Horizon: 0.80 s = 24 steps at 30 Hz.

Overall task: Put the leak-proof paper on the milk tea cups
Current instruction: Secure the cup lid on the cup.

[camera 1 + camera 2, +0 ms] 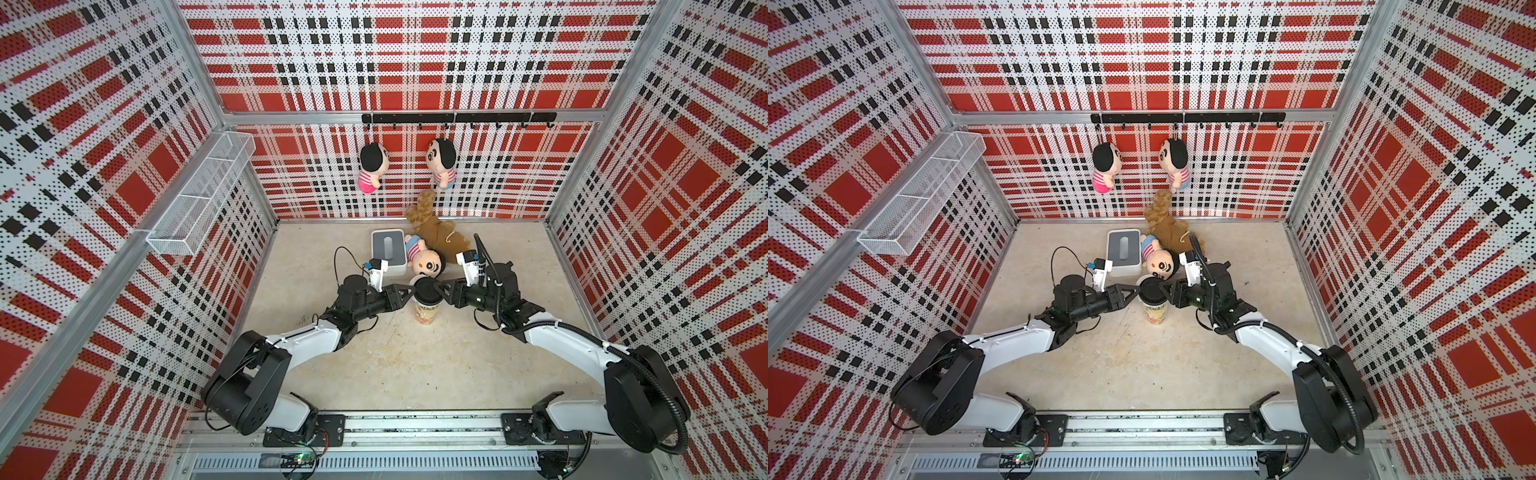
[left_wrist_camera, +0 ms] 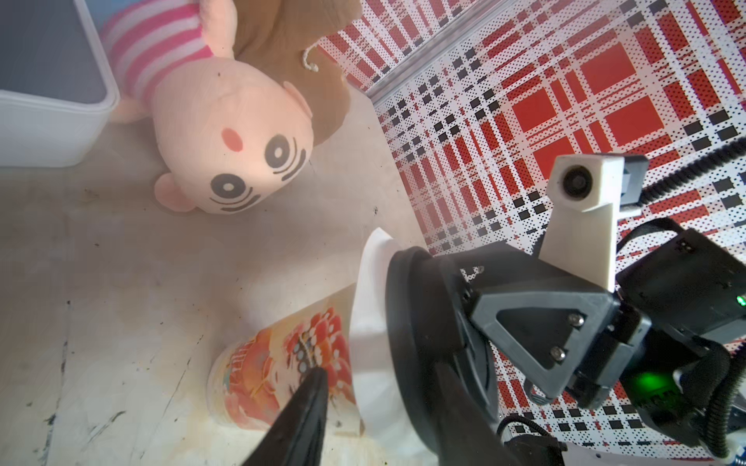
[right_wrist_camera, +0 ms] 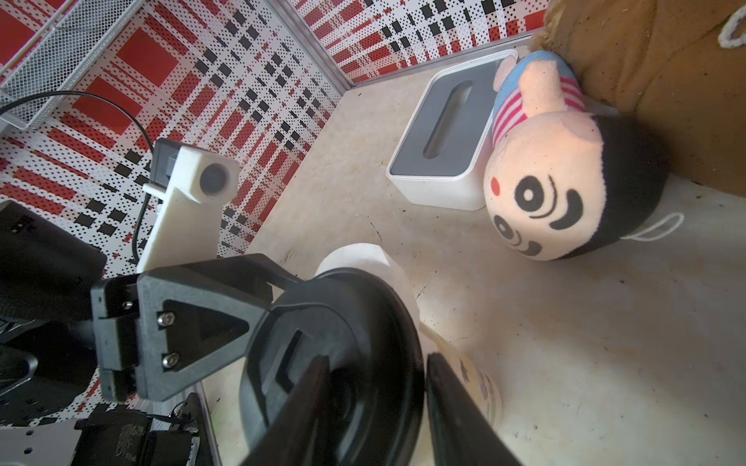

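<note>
- cup (image 1: 427, 313): cream, orange-red and green print
- lid (image 1: 426, 287): black
- paper (image 2: 369, 314): translucent white
- box (image 1: 387, 249): white, grey top
- doll (image 1: 426, 262): peach face, black hair, pink-striped shirt
- walls (image 1: 415, 62): red, black, white dotted plaid

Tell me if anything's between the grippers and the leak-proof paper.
Yes, the black lid: it sits on the leak-proof paper, which drapes over the cup. The left gripper and right gripper reach the lid, not the paper.

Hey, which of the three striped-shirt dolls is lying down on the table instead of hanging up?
The doll beside the white box, lying on the table. The other two dolls hang from the black hook rail.
</note>
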### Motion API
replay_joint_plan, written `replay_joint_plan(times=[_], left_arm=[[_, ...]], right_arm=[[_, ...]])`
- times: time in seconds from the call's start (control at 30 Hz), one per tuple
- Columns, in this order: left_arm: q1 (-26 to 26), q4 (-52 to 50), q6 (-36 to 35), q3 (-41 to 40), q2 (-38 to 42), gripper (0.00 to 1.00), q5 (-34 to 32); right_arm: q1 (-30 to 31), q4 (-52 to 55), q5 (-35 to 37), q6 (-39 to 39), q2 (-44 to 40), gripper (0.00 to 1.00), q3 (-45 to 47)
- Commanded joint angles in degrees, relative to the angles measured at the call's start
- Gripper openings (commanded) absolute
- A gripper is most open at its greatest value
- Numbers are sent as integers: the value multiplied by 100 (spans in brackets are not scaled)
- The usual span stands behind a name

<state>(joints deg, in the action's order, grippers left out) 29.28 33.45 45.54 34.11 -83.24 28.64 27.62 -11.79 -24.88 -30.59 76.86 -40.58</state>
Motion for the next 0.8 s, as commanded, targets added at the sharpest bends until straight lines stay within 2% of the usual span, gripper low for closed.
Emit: replay_joint_plan(times=[0.0, 0.3, 0.5, 0.77], left_arm=[[-24, -946, -271, -372, -429, 44, -203], [26, -946, -309, -282, -763, 43, -33], [51, -1732, -682, -62, -982, 37, -67], [147, -1822, -752, -229, -1146, 32, -107]], right_arm=[[51, 1644, 65, 262, 400, 41, 503], [51, 1565, 7, 284, 514, 40, 488], [51, 1605, 16, 343, 556, 40, 437], [51, 1610, 15, 356, 589, 38, 428]])
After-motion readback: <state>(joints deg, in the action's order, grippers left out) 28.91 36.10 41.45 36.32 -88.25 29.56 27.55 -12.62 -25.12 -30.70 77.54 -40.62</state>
